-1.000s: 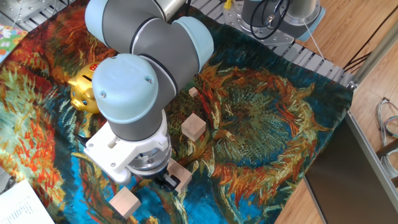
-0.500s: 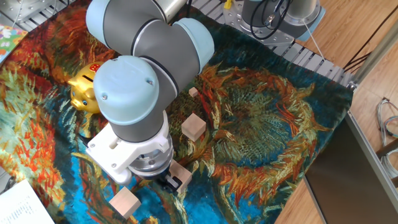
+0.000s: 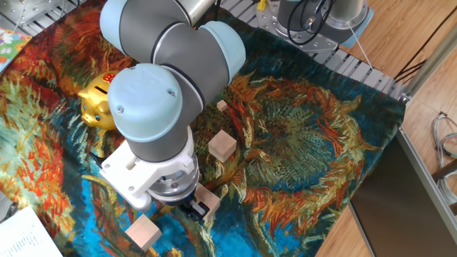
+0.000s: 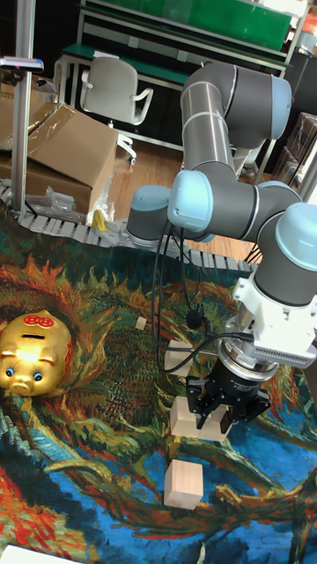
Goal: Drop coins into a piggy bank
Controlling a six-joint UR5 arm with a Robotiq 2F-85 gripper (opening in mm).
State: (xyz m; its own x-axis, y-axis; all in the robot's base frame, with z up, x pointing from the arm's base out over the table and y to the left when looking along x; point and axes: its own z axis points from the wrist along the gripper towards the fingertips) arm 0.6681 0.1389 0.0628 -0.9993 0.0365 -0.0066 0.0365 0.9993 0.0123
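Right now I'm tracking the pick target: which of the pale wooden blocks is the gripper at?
The block under the gripper, the middle wooden block. The nearer block and the block behind it lie apart; the tiny piece sits farthest back.

A painted cloth (image 3: pixel 307 150) of orange and blue swirls covers the table. Pale wooden blocks (image 3: pixel 222 145) lie scattered near its middle, a tiny one (image 3: pixel 222 106) farther back. A cardboard box (image 4: pixel 66 150) and an office chair (image 4: pixel 110 88) stand beyond the far edge.

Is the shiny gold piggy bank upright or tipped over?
Upright: the shiny gold piggy bank stands on the painted cloth, its coin slot facing up.
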